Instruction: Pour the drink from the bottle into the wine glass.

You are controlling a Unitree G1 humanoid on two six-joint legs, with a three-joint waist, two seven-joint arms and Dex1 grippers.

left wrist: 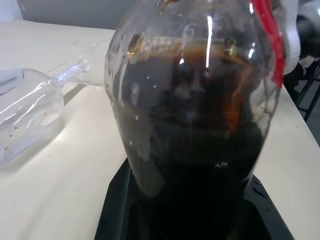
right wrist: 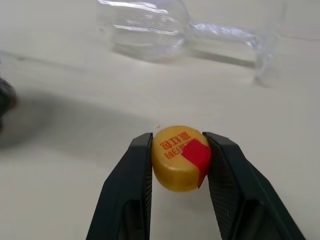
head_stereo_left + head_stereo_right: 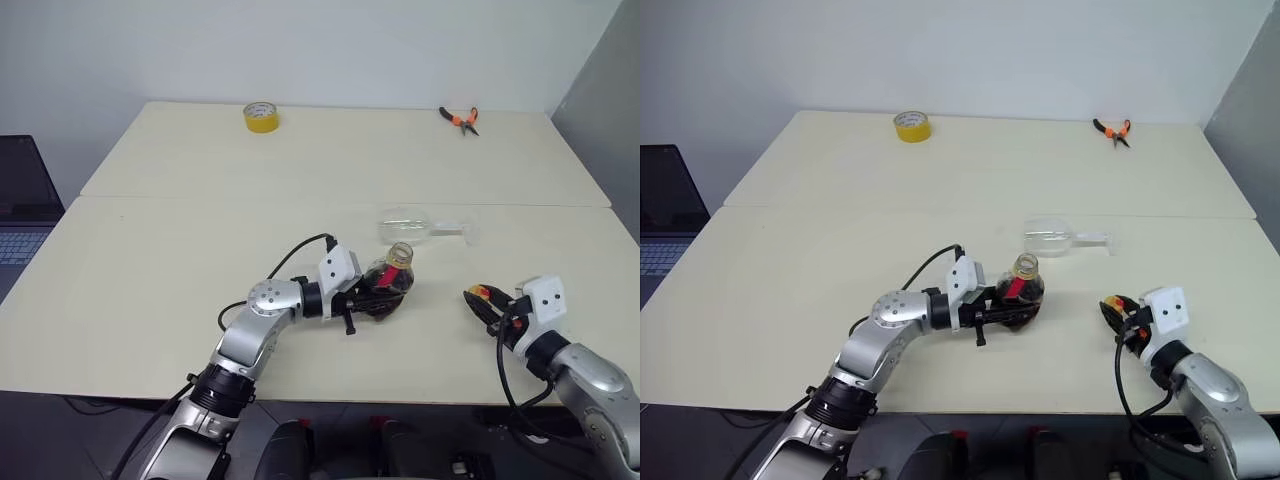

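Your right gripper (image 2: pixel 178 165) is pinching the yellow cap (image 2: pixel 177 157), red characters unreadable; your left gripper (image 3: pixel 372 300) is clamped on the uncapped cola bottle (image 3: pixel 388 283), red label strip (image 1: pixel 270 35).

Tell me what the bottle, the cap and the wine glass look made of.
Bottle: clear, probably thin plastic, glossy, dark drink showing through.
Cap: yellow, opaque, smooth, likely plastic, with printed red marks.
Wine glass, lying on its side: clear and shiny; glass or clear plastic, can't tell.
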